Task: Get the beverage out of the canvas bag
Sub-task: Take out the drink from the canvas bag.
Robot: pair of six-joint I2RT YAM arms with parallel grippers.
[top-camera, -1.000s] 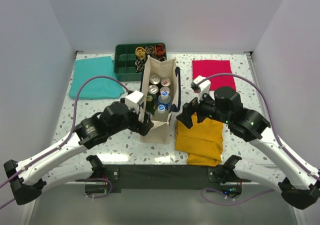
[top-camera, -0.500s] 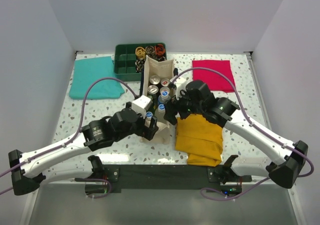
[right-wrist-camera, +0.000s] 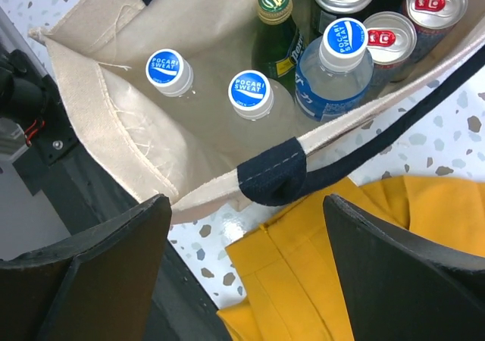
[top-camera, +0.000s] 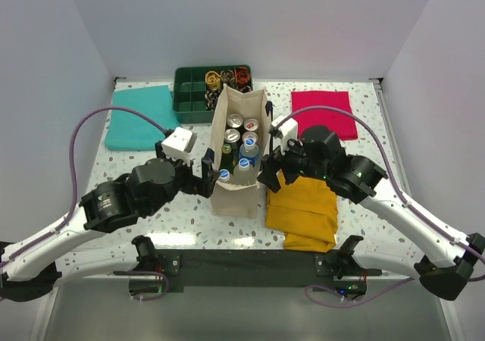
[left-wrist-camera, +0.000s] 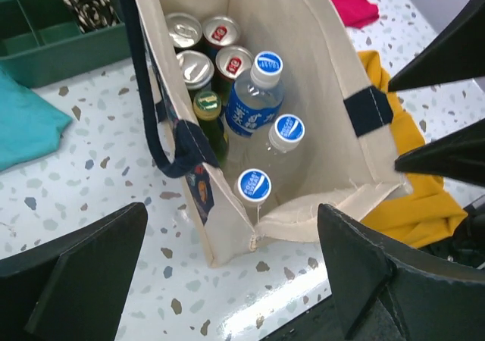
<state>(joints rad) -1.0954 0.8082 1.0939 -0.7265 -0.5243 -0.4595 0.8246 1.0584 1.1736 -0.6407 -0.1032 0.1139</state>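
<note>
The cream canvas bag (top-camera: 235, 198) with navy handles stands upright mid-table, its mouth open. Inside it stand three blue-capped clear bottles (right-wrist-camera: 250, 91), a green glass bottle (right-wrist-camera: 274, 4) and several cans (left-wrist-camera: 195, 67). My left gripper (top-camera: 208, 178) hangs open at the bag's near-left corner; in the left wrist view its fingertips (left-wrist-camera: 91, 265) flank that corner over bare table. My right gripper (top-camera: 269, 176) is open at the bag's right wall, over the navy handle patch (right-wrist-camera: 276, 176) and the yellow cloth's edge. Neither gripper holds anything.
A mustard-yellow cloth (top-camera: 303, 208) lies right of the bag. A red cloth (top-camera: 322, 114) lies at back right and a teal cloth (top-camera: 144, 117) at back left. A green compartment tray (top-camera: 193, 91) sits behind the bag.
My left arm has risen higher, with only a small shift sideways. My right gripper swung in over the bag's right rim, then eased back, its jaws a little narrower.
</note>
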